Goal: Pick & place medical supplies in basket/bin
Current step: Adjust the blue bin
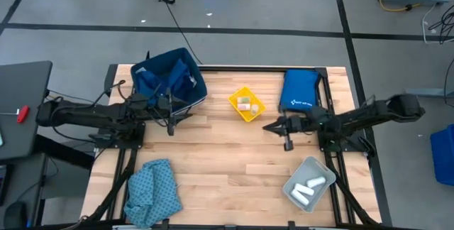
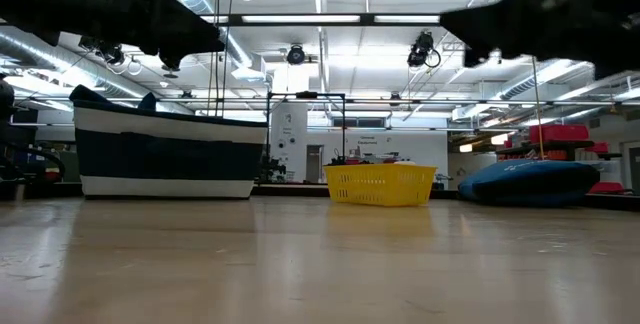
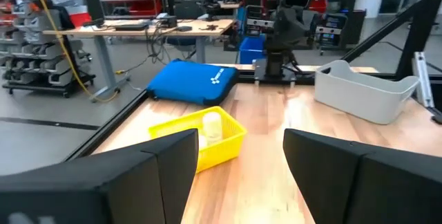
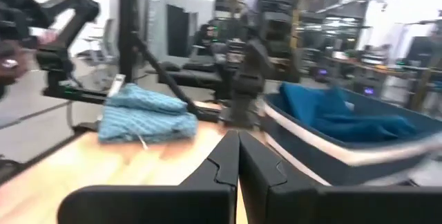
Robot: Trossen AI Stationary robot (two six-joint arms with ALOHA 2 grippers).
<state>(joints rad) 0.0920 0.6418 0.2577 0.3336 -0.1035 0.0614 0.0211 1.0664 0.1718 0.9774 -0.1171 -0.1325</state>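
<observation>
While the teal cloth [image 1: 151, 192] is lying crumpled at the table's near left corner, the left gripper [image 1: 171, 121] is hovering open and empty beside the navy basket [image 1: 169, 79]; the right gripper [image 1: 278, 126] is waiting closed and empty. Being soft and light, the cloth is probably asking for a pinch on a raised fold.

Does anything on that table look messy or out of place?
The teal cloth lies crumpled at the table's corner, apart from every container. The navy bin sits askew, its blue cloth heaped loosely inside. The yellow basket and grey bin are turned at angles too. Nothing looks spilled or damaged.
</observation>
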